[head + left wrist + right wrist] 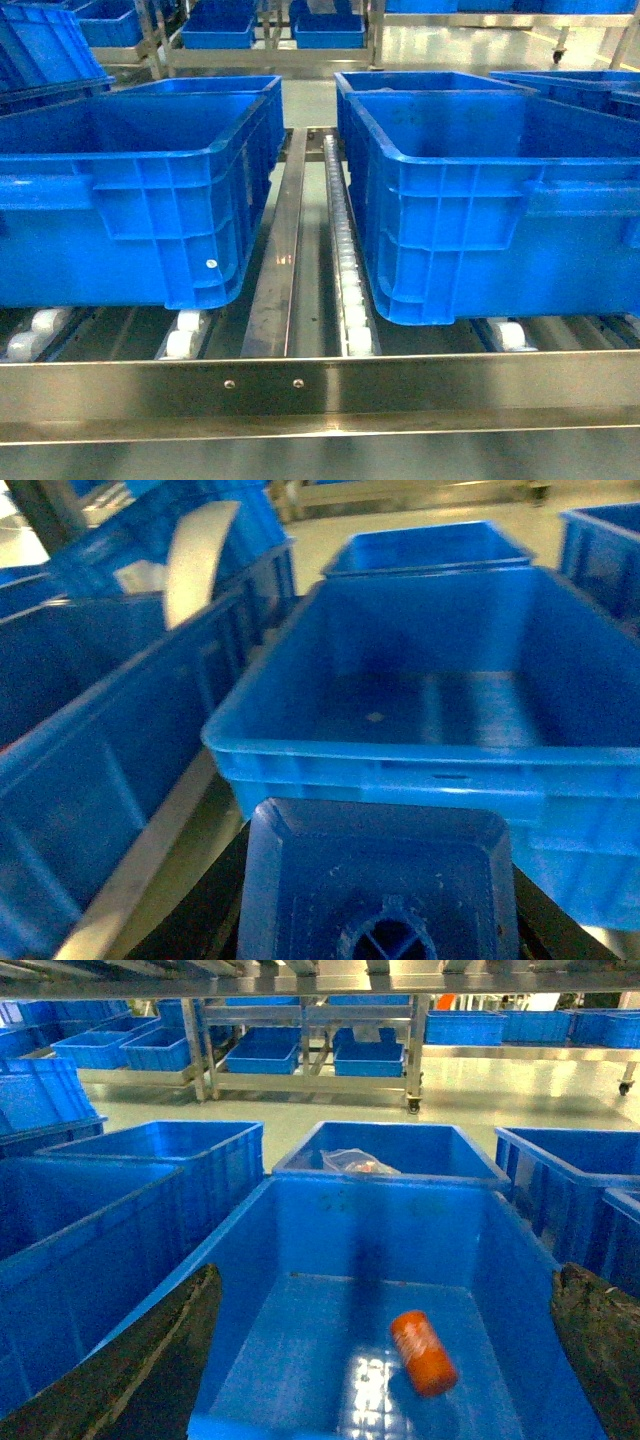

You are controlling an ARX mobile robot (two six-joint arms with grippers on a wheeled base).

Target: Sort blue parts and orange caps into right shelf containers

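Two big blue crates sit side by side on the steel shelf [300, 395], both close behind its front rail, with a roller track [345, 270] running back between them. The left crate [140, 190] and the right crate [500, 200] each have another crate right behind them. No arms show in the head view at all. The right wrist camera looks straight down into the right crate [330, 1260], and an orange cylinder [423, 1352] is in there, tilted over, toward the near right part of the crate floor; it's a bit blurred, so I can't say if it's lying flat. The right gripper [385, 1400] is spread wide, dark fingers [140, 1370] out at both bottom corners of that view with nothing between them, so it's let go. The crate behind has a clear plastic bag [360, 1163] in it, something reddish inside. On the left wrist camera, a blue part [380, 880] fills the bottom of the frame right up against the lens, just short of the near rim of the right crate [400, 770]. It sits between dark bits at the frame's lower edges, so the left gripper looks clamped on it, though the fingers themselves barely show.
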